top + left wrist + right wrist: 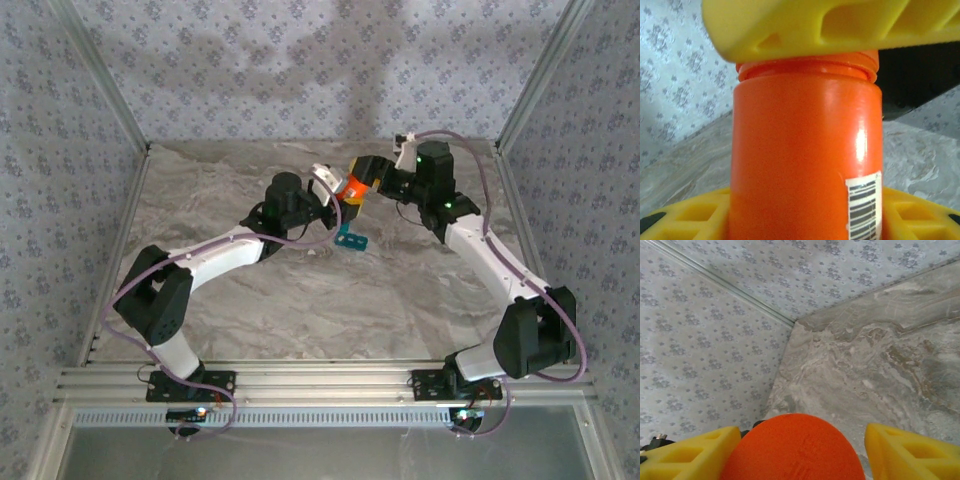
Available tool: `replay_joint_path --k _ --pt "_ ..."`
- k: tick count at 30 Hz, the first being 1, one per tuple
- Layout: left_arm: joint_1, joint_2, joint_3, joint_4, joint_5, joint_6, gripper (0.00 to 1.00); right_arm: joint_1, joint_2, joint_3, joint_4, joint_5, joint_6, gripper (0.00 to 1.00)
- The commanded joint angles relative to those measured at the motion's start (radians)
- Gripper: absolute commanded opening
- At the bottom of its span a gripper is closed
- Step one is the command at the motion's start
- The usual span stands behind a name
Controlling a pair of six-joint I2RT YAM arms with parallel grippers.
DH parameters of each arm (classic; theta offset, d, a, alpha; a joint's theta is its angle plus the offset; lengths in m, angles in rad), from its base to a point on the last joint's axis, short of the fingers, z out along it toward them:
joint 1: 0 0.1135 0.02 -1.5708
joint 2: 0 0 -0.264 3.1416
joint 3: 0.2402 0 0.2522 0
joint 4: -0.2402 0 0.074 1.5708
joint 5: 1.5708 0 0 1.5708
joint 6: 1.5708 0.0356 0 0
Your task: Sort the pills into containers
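The orange bottle (350,188) hangs above the marble table, held between the two arms. My left gripper (328,196) is shut on its body; in the left wrist view the bottle (800,160) stands between my yellow fingers (685,215), its ribbed neck up. A yellow finger (830,25) of my right gripper (370,180) lies across the bottle's top. In the right wrist view the bottle's round orange end (795,450) sits between the spread fingers (910,450), with a gap on the right; that gripper (800,452) is open. The teal containers (351,240) lie on the table just below. The pills are hidden.
Patterned walls (300,70) close the back and both sides of the marble table (330,310). A metal rail (320,385) runs along the near edge by the arm bases.
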Motion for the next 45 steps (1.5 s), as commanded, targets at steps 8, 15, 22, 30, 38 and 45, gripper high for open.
replay_joint_path --k 8,15,22,30,38,45 --pt "0.06 -0.028 0.005 0.122 0.155 -0.1 0.0 -0.084 -0.026 0.093 -0.074 -0.2 -0.097 0.95" --pt "0.093 -0.016 0.033 0.121 0.314 -0.176 0.0 -0.151 -0.01 0.093 -0.031 -0.358 -0.207 0.95" --pt "0.117 0.012 0.057 0.135 0.448 -0.263 0.0 -0.147 0.021 0.121 0.008 -0.441 -0.228 0.94" --pt "0.119 0.027 0.074 0.123 0.486 -0.286 0.0 -0.105 0.057 0.148 -0.005 -0.437 -0.236 0.92" --pt "0.12 0.026 0.082 0.114 0.49 -0.288 0.0 -0.085 0.074 0.17 -0.018 -0.437 -0.243 0.86" --pt "0.119 0.029 0.087 0.108 0.489 -0.291 0.0 -0.082 0.077 0.172 -0.021 -0.444 -0.245 0.72"
